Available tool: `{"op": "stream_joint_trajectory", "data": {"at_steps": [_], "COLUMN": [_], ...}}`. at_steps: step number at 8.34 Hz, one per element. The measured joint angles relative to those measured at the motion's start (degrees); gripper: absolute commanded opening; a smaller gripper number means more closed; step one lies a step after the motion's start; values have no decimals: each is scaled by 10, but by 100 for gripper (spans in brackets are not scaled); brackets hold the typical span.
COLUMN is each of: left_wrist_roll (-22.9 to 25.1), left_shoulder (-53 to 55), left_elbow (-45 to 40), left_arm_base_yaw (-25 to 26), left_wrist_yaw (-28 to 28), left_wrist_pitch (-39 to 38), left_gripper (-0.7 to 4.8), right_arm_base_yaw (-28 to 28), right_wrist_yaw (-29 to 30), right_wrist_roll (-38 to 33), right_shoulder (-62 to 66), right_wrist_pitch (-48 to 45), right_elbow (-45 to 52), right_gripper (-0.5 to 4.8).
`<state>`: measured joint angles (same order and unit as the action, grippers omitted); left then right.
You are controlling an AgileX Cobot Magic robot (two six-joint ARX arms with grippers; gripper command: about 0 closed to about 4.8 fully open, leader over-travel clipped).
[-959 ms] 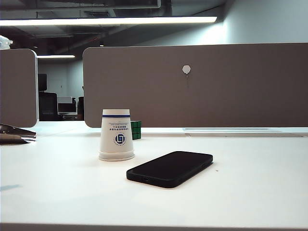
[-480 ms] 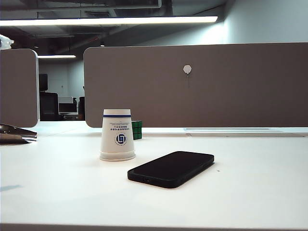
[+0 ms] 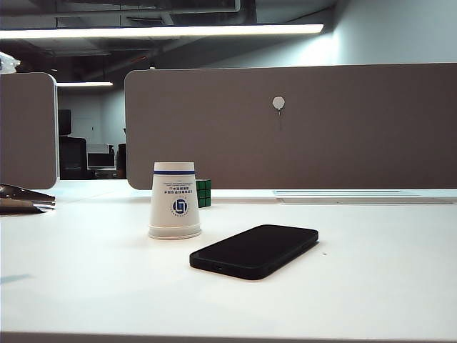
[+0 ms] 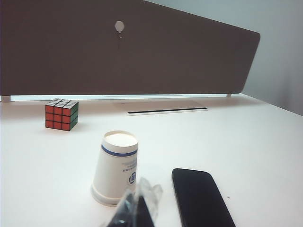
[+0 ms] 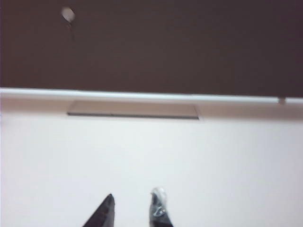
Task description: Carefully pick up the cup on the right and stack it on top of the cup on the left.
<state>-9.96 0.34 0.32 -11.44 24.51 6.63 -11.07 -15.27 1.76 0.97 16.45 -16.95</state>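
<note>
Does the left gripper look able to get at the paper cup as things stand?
Probably yes. In the left wrist view the left gripper sits just short of the upside-down cup, nothing between them; the phone lies beside, apart. Jaws look closed, so they would need opening.

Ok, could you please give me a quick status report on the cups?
Left gripper looks shut, short of the cup. Right gripper open, empty, over the table. Only one upturned cup visible. Phone lies beside it.
</note>
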Motion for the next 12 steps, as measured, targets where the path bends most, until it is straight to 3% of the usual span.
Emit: {"op": "stream_joint_trajectory", "data": {"at_steps": [4, 7, 12], "left_wrist_roll": [0, 0, 0], "left_shoulder": [0, 0, 0], "left_elbow": [0, 0, 0], "left_arm_base_yaw": [0, 0, 0], "left_wrist_yaw": [-2, -2, -2], "left_wrist_pitch": [0, 0, 0], "left_gripper": [-5, -5, -5], "right_arm_base_yaw": [0, 0, 0], "right_wrist_yaw": [-14, -15, -14], "right_wrist_roll": [-5, -7, -47], "right_shoulder": [-8, -8, -8], "right_wrist_pitch": [21, 23, 55], "right_elbow": [23, 23, 41], "right_gripper": [100, 16, 8]}}
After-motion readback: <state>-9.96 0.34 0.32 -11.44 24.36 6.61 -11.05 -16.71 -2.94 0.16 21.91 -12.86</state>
